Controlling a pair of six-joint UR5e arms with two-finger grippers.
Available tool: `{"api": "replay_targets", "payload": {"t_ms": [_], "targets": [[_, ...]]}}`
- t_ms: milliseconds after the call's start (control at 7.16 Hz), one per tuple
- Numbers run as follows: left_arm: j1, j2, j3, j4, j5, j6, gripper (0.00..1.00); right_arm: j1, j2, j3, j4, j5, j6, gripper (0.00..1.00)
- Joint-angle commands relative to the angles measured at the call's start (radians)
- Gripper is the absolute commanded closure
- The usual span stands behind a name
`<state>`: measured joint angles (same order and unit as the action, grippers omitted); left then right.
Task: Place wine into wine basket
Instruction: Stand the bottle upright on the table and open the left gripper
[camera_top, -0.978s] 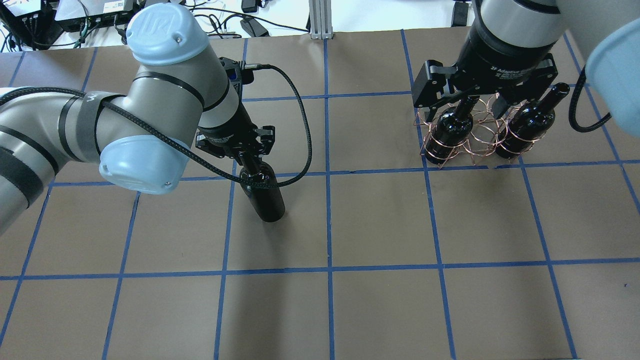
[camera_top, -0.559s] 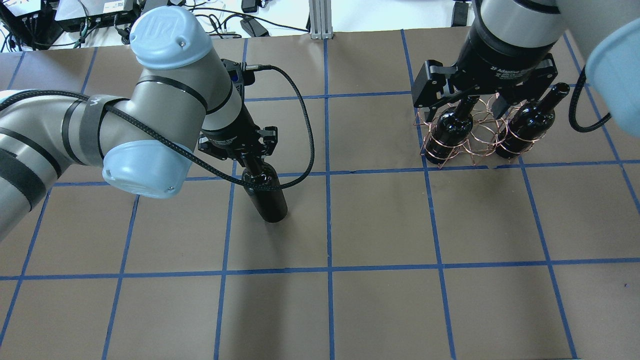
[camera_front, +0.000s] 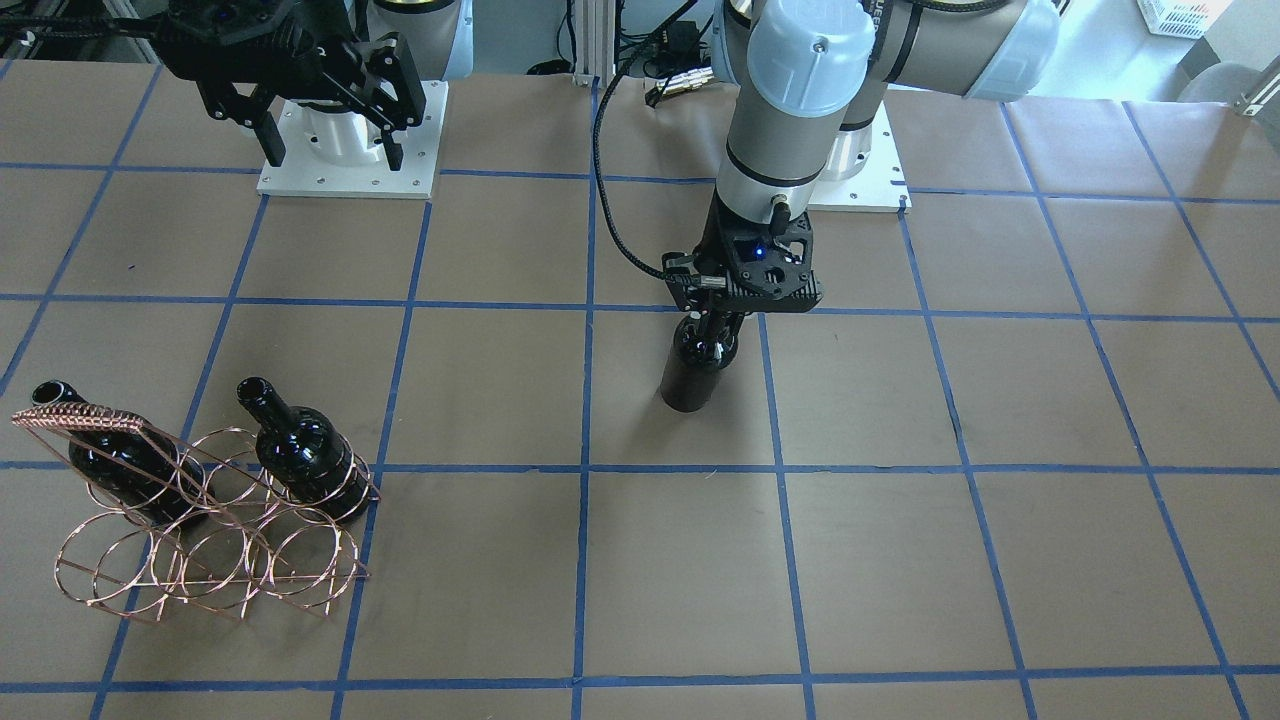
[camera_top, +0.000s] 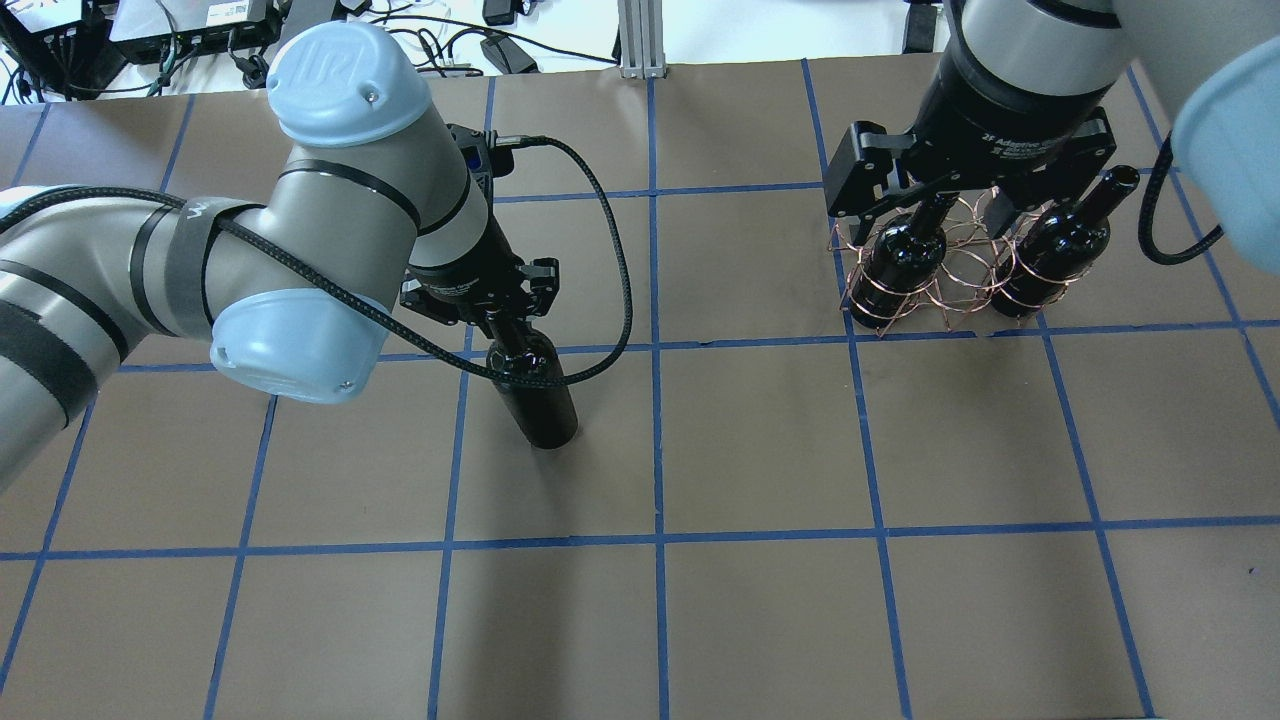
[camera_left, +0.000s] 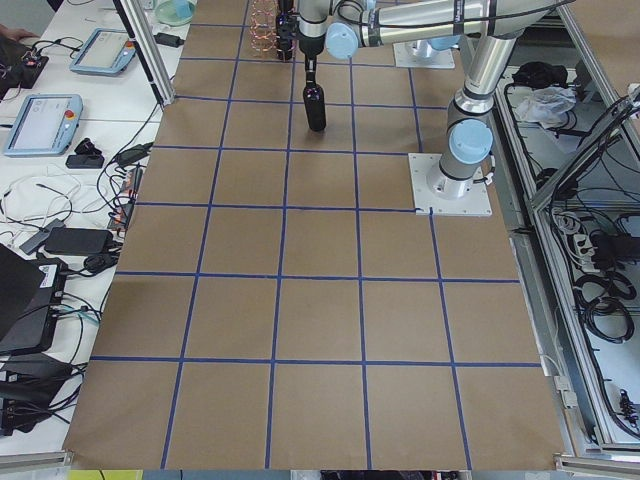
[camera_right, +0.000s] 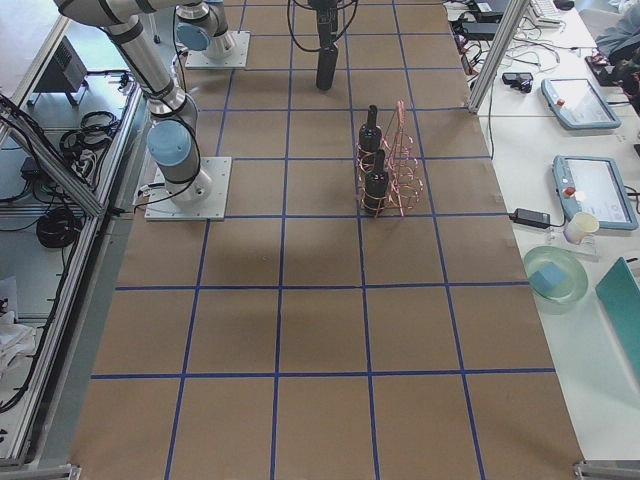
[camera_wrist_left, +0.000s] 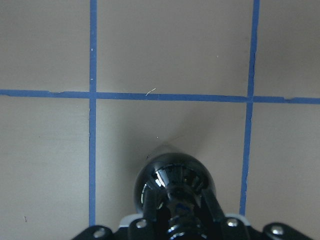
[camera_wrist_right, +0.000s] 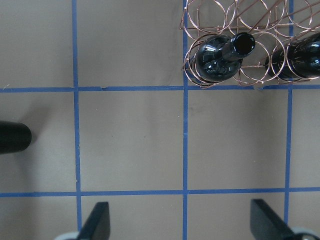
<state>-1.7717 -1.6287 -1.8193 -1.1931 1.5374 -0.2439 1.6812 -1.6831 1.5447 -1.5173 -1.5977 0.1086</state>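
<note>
Here the left gripper is clamped on the neck of one wine bottle, its fingers closed tight around the narrow glass. The bottle hangs straight below that gripper, roughly upright with its body pointing down at the brown worktop. The left wrist view looks down over its rounded shoulders. Whether its base touches the paper or sits just above it, I cannot tell.

The wine basket stands well apart from the left gripper, off to the robot's right. It sits ahead of the right gripper, which hovers high above the worktop. That gripper's jaws are spread wide with nothing between them. In the right wrist view the copper rings lie ahead of its fingertips, toward the top of the picture, and the base of the held bottle shows far off at the left edge.

Two more bottles are in the basket already. One rests through an end ring on the side nearer the left gripper, and the other sits in the ring at the far end, under the braided top bar. Both stand necks uppermost and slightly tilted, with wire rings around their bodies.
</note>
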Motion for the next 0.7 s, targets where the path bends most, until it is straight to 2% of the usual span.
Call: {"api": "replay_targets", "payload": {"t_ms": [0,140,279,419,559], "targets": [[0.0,-0.006,0.002,0.001,0.0,0.001,1.0,0.0,-0.001,0.0,-0.004,-0.005,0.002,0.0],[0.0,-0.005,0.0,0.001,0.0,0.003,1.0,0.002,-0.001,0.0,-0.001,0.008,0.005,0.0],[0.0,-0.011,0.0,0.0,0.001,0.005,0.7,0.0,0.0,0.0,-0.012,0.012,0.005,0.0],[0.0,-0.007,0.0,0.0,0.003,0.0,0.26,0.0,0.0,0.0,-0.014,0.012,0.005,0.0],[0.0,0.0,0.0,-0.002,0.004,-0.012,0.12,-0.001,0.0,-0.001,-0.014,0.012,0.005,0.0]]}}
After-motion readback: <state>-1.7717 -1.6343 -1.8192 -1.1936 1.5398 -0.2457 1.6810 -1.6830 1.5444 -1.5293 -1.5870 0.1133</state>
